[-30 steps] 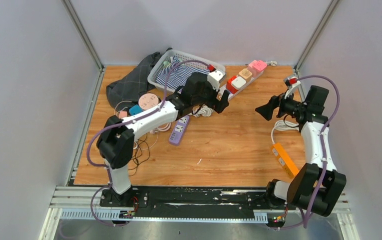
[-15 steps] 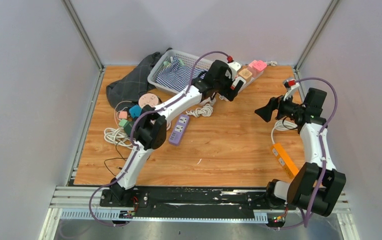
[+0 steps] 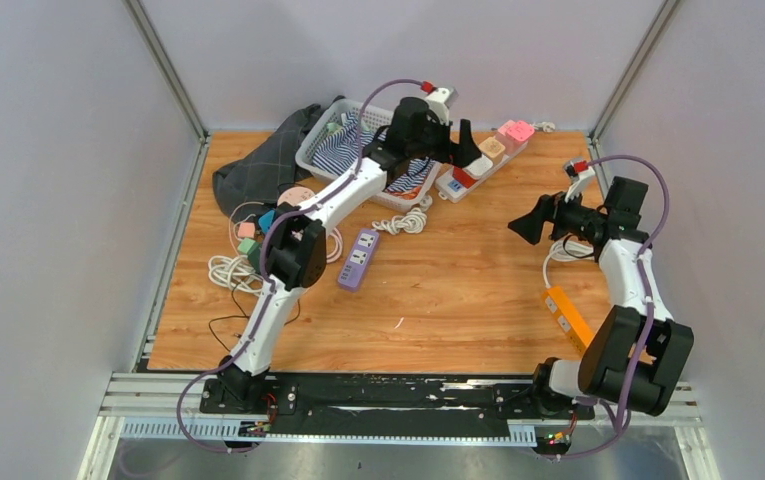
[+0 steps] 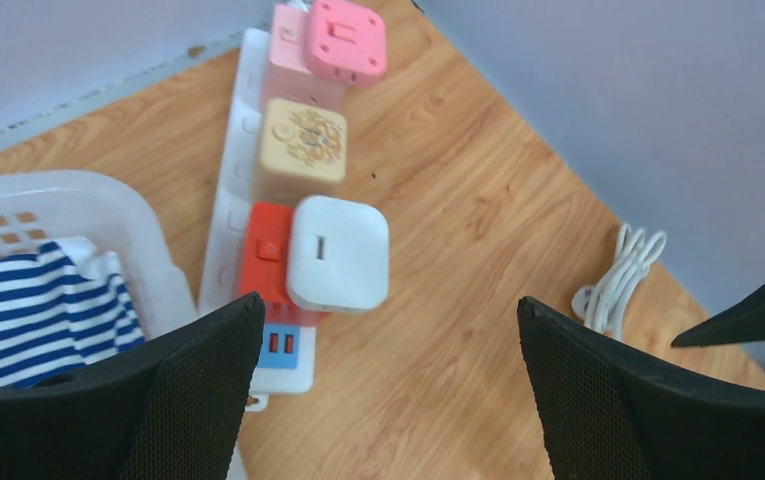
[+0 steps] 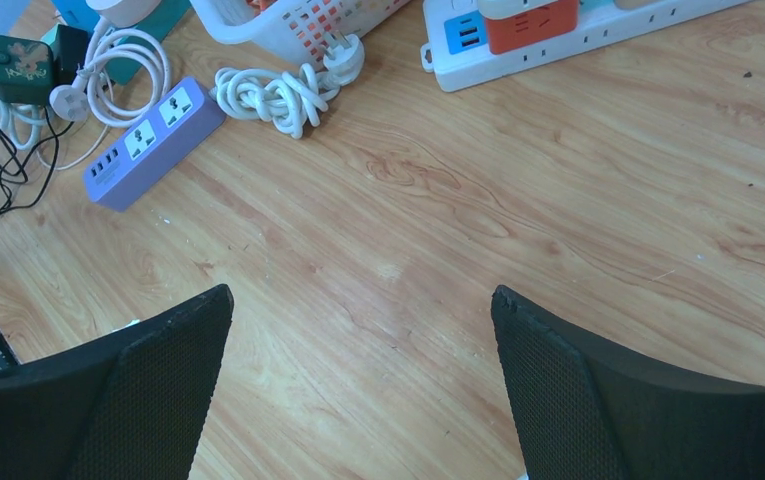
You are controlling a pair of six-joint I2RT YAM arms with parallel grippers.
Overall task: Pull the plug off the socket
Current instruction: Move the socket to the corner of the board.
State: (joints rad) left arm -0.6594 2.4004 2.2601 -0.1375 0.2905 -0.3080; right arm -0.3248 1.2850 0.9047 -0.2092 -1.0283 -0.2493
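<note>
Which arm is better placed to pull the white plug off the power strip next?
Left. The left pincer, open, hovers directly over the white plug on the power strip. The right pincer, also open, is farther off, over the wooden table.

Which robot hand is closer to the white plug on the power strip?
Left. The left gripper hovers open right over the white plug; the right gripper, also open, hangs farther away, off to the plug's right.
</note>
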